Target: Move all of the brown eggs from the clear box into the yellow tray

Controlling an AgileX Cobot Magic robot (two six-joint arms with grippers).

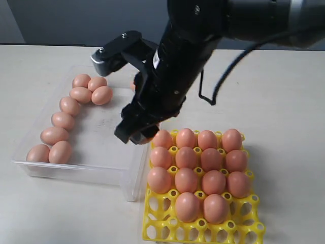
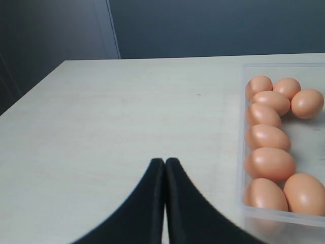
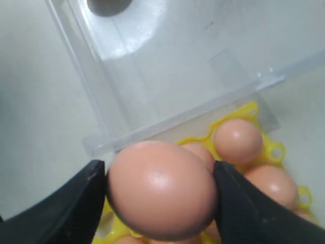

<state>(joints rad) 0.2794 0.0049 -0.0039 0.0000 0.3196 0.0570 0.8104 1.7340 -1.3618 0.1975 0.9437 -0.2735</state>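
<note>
Right claw: right gripper (image 3: 158, 178) was pinching one brown egg, the held egg (image 3: 152, 206), a finger on each flank.
Left claw: left gripper (image 2: 165, 170) was pressed together and empty, over the bare table (image 2: 127, 112) beside the clear box (image 1: 76, 170).
Task's things: nine brown eggs (image 1: 63, 120) lay along the clear box's far-left side. Fourteen sat in the yellow tray (image 1: 167, 231). The held egg hung above the line where box wall and tray corner met.
Free cups: the only empty cups (image 1: 203, 235) seen were at the tray's near end.
Hazard, slip: the shell looked smooth and was gripped at only two points. A jolt could drop it onto seated eggs or the box wall.
Hazard, route: the free cups lay past filled rows, so a low pass could strike them.
Hazard, placement: a descent off-centre could land the egg on a knob or a neighbour.
Hazard, pressure: a harder squeeze could crack the shell.
</note>
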